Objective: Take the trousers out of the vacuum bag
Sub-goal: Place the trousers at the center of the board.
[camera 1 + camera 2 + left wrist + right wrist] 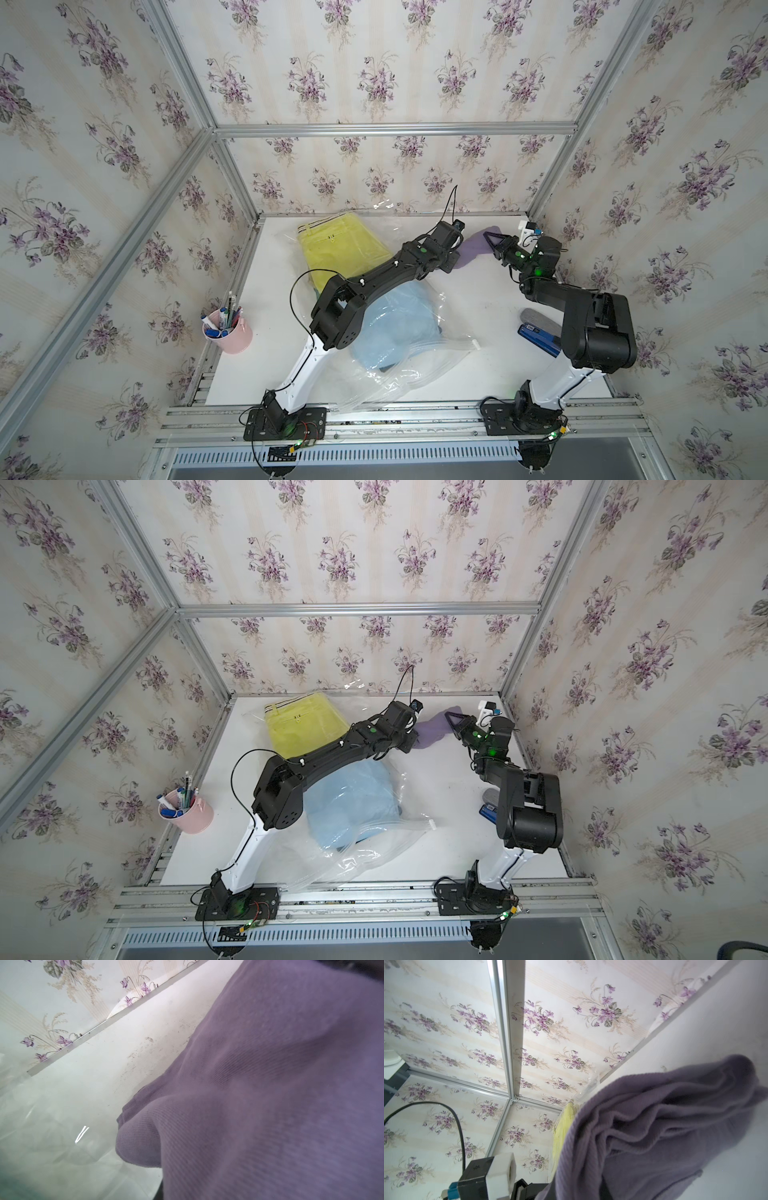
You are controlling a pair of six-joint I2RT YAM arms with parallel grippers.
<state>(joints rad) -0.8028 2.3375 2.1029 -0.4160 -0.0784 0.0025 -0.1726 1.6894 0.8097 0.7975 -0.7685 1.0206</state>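
- The vacuum bag (pixel 399 374) sprawls over the left and middle of the counter (pixel 478 299), its white zip strip at the near right; the yellow-green trousers (pixel 340 245) lie inside at the back and the light blue trousers (pixel 395 324) inside at the front
- The left claw (pixel 454 261) is mostly hidden under its own wrist in both top views; the wrist view is filled with purple cloth rising off the counter, so I judge it clenched on that cloth
- The purple trousers (pixel 476 249) sit at the back right of the counter, seemingly clear of the plastic, bunched and creased, not flat
- Their long axis runs slantwise, from the left claw away toward the back right corner; waist and hems cannot be told apart
- The right claw (pixel 494 240) is clenched on the far end of the purple trousers
- The step looks like laying this pair down: draw the two claws apart along that axis to pull out the folds, lower them level, keep the cloth off the bag, then let go with both together
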